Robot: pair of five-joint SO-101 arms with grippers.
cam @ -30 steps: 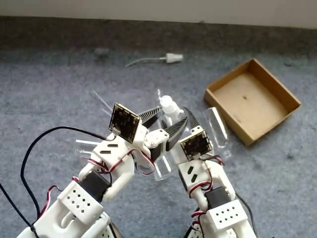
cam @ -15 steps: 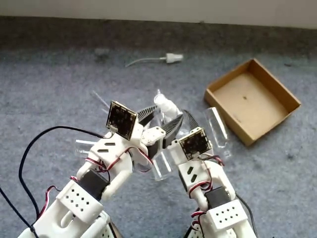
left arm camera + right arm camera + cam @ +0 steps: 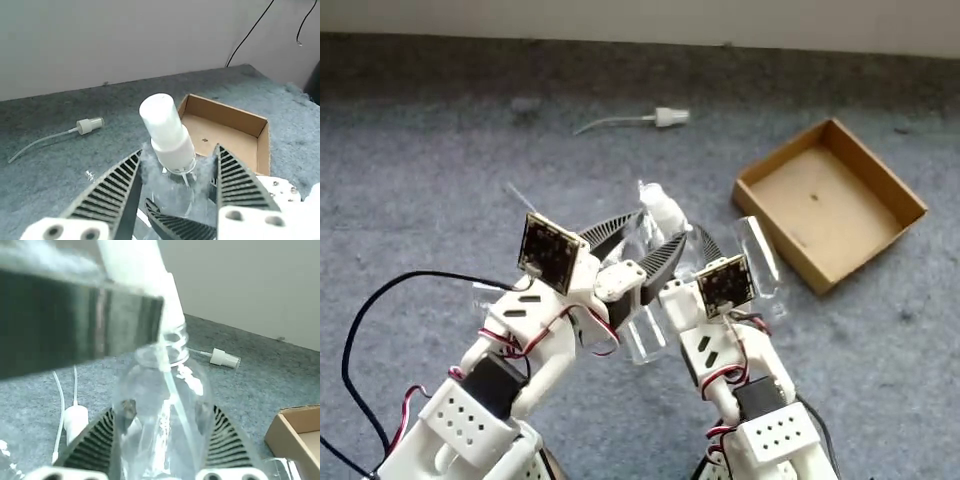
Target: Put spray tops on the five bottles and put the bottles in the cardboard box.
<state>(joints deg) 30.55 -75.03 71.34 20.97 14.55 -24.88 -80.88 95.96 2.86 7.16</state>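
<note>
White top (image 3: 166,132) is sat in the neck of the bottle (image 3: 160,440), leaning a bit, with its tube down inside. Right gripper (image 3: 162,412) is clamped snug on the bottle body and holds it up off the carpet (image 3: 880,350). Left gripper (image 3: 177,152) sits around the top's collar, and honestly I can't tell if it's actually pinching.

I'd say the trick is to straighten the top before pressing or twisting it home, or it'll seat crooked. The right arm just needs to hold firm.

Room-wise, the box (image 3: 825,200) is off on the right arm's side, open side up. A second bottle (image 3: 760,255) lies just beside its near wall, so go over that, not through it. Loose top (image 3: 670,117) is well apart, further back.
</note>
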